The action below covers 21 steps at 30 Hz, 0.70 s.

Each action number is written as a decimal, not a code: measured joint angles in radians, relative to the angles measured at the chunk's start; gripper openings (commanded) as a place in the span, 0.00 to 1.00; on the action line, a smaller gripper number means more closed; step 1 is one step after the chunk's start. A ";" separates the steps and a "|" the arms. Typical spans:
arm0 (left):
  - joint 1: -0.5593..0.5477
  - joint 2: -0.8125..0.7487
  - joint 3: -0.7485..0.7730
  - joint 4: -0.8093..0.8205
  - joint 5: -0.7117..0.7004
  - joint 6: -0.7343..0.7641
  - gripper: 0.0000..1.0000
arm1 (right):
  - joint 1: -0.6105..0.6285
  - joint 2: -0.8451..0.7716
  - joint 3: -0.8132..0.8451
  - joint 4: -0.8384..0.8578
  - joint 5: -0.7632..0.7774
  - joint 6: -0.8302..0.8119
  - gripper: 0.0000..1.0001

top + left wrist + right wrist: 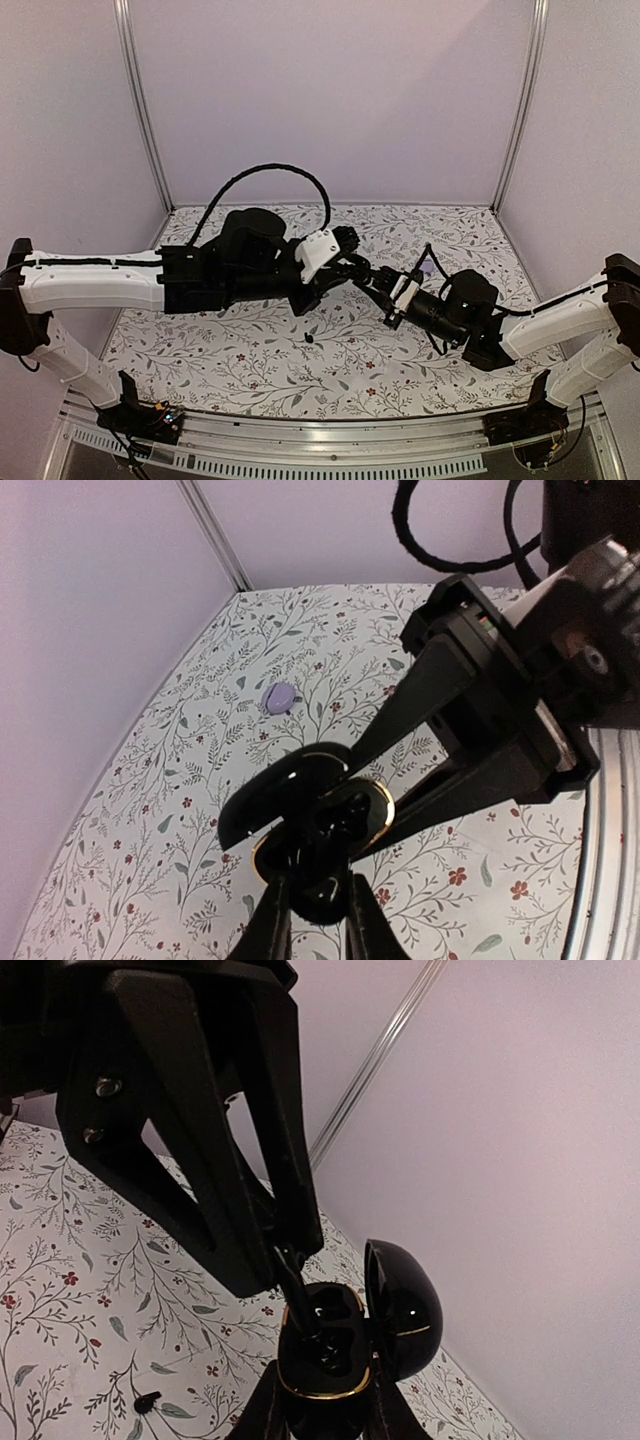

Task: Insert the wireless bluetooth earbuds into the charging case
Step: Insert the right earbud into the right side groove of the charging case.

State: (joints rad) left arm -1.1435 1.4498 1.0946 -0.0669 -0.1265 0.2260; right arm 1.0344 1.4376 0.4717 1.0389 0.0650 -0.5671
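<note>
Pale lilac wall panels (330,100) enclose the counter, which is covered by a floral cloth (250,365). Both arms meet above the middle of the cloth.

1. On its own wrist camera I see the right end effector (328,1380) with its two fingers pressed against opposite sides of the charging case (335,1325), gripping the base below the gold rim. The case is held clear of the cloth. Its lid (403,1308) stands hinged open, to the right in that view.

2. The left end effector (320,885) faces the right one, its fingers drawn nearly together at the mouth of the case. A small glossy black piece sits between the tips. I cannot tell whether it is an earbud or part of the case.

3. One earbud (309,338) lies loose on the cloth, nearer the arm bases than the meeting point and apart from both arms.

4. A small lavender piece (280,697) lies on the cloth beyond the case in the left wrist view, well apart from it.
</note>
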 measured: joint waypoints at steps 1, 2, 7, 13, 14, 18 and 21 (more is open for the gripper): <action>0.000 0.002 0.002 0.003 0.000 -0.002 0.03 | 0.001 0.000 0.001 0.000 0.001 0.000 0.00; 0.000 0.004 0.004 0.003 -0.001 -0.003 0.03 | 0.001 0.000 0.002 0.000 0.002 0.000 0.00; -0.001 0.017 0.017 0.005 -0.006 -0.007 0.03 | 0.007 0.003 0.013 -0.003 0.005 -0.003 0.00; -0.001 0.021 0.018 0.003 -0.015 -0.010 0.03 | 0.007 0.006 0.014 -0.007 0.008 -0.010 0.00; -0.001 0.022 0.018 0.003 -0.016 -0.010 0.03 | 0.008 0.008 0.014 -0.007 0.009 -0.010 0.00; -0.002 0.023 0.018 0.002 -0.017 -0.010 0.03 | 0.008 0.013 0.018 -0.013 0.013 -0.013 0.00; -0.002 0.023 0.019 0.002 -0.018 -0.010 0.03 | 0.008 0.018 0.029 -0.022 0.022 -0.014 0.00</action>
State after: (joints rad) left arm -1.1450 1.4727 1.1137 -0.0647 -0.1444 0.2157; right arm 1.0428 1.4555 0.5003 1.0168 0.0868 -0.5808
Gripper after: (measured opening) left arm 0.144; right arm 0.198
